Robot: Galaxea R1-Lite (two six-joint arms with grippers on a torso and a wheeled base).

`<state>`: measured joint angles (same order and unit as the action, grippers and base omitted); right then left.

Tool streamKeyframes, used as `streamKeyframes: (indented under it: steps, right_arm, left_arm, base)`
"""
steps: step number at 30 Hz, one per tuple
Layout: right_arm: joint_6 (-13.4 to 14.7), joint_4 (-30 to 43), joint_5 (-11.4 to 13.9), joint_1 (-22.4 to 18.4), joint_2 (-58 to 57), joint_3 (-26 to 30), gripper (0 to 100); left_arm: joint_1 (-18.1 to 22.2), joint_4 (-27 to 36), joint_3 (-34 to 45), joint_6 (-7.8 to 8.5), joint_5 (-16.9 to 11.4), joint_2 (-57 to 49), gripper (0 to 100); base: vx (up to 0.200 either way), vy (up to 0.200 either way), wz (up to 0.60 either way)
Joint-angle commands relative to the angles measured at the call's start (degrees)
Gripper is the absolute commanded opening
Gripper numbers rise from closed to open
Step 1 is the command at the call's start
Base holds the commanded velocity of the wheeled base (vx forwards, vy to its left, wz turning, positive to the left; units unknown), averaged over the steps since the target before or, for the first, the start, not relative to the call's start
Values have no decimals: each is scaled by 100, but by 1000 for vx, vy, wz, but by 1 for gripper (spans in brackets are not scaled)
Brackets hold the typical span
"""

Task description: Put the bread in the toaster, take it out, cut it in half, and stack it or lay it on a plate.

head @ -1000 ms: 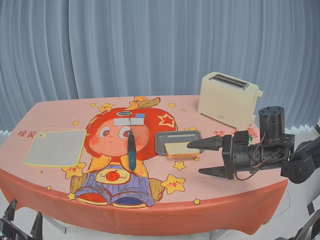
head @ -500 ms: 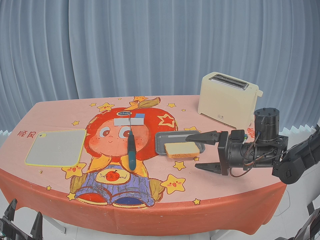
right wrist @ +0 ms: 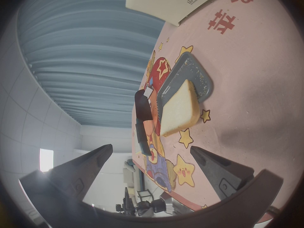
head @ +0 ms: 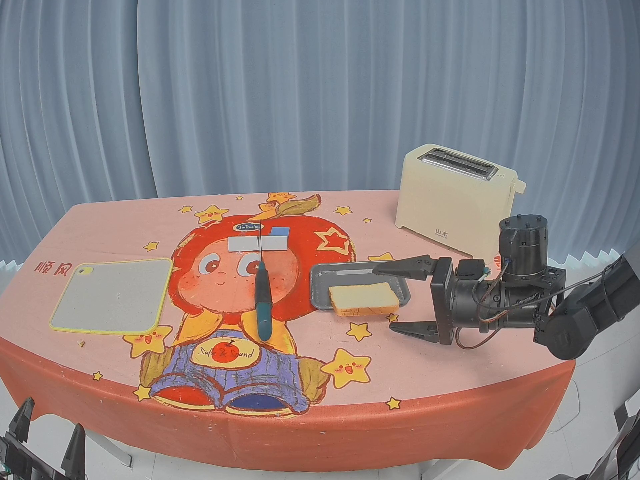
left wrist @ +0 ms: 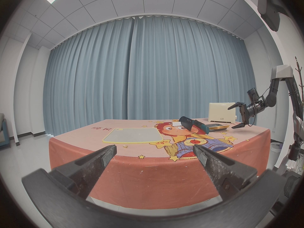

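Bread: lay half on the grey plate, half over its near rim.
Right gripper: held level just beside that slice, jaws wide, nothing held.
Left gripper: low before the surface, jaws wide.
Toaster: far right corner.

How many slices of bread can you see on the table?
1. The bread slice lies on the near edge of the grey tray, right of the knife. Another could be hidden inside the toaster.
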<state>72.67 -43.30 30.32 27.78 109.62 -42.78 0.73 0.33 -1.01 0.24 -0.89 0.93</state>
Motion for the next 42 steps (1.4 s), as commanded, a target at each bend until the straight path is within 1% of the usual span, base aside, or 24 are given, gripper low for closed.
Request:
streamKeyframes:
  steps: [1, 16, 18, 19, 21, 26, 29, 34, 42]
  right_arm:
    - [195, -3, -8, -18, 130, -178, 100]
    - [274, 15, 0, -71, 455, -249, 100]
    - [318, 15, 0, -80, 473, -293, 100]
    - [459, 6, 0, -89, 552, -354, 100]
    - [529, -3, 0, -89, 569, -372, 100]
    - [538, -3, -8, -115, 587, -442, 100]
    - [555, -3, 0, -229, 657, -521, 100]
    - [661, -3, -17, -238, 763, -618, 100]
    - [670, -3, -17, -282, 789, -697, 100]
  left_arm:
    - [-3, 2, 101, 2, 1, -93, 100]
    - [-3, 2, 101, 2, 1, -93, 100]
    - [-3, 2, 101, 2, 1, -93, 100]
    - [-3, 2, 101, 2, 1, -93, 100]
    - [-3, 2, 101, 2, 1, -93, 100]
    - [-3, 2, 101, 2, 1, -93, 100]
    - [-3, 2, 101, 2, 1, -93, 100]
    - [-3, 2, 101, 2, 1, -93, 100]
    - [6, 2, 101, 2, 1, -93, 100]
  base:
    - [0, 0, 0]
    - [0, 0, 0]
    - [0, 0, 0]
    - [0, 0, 0]
    - [0, 0, 0]
    - [0, 0, 0]
    - [0, 0, 0]
    - [0, 0, 0]
    - [0, 0, 0]
